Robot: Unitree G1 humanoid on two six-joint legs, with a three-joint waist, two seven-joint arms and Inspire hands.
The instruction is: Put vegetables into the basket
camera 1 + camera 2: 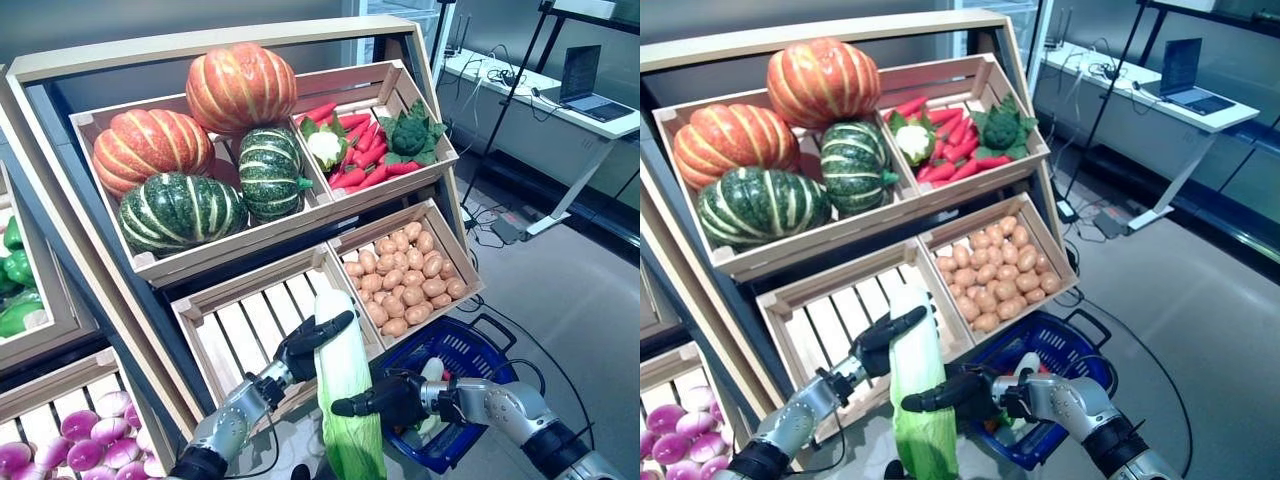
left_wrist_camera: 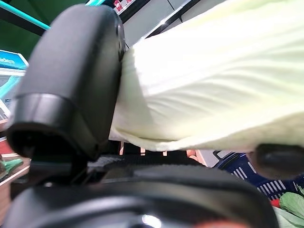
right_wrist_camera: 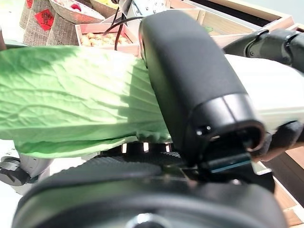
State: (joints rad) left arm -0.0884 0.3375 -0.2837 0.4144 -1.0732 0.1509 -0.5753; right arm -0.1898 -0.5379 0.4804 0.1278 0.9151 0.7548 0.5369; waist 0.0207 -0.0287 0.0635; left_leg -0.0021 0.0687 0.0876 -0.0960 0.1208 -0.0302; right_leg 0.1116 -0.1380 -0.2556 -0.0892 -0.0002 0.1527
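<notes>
Both hands clamped on one napa cabbage [image 1: 338, 390]: left hand [image 1: 305, 345] at its white end, right hand [image 1: 390, 398] lower down. Held upright before the empty crate [image 1: 250, 320], just left of the blue basket [image 1: 470, 355]. Transfer underway; next, carry right and lower in.

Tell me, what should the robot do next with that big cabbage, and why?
Probably swing the cabbage right, over the blue basket. Both the left robot hand and right robot hand grip it, but it hangs beside the basket, before the empty crate.
</notes>
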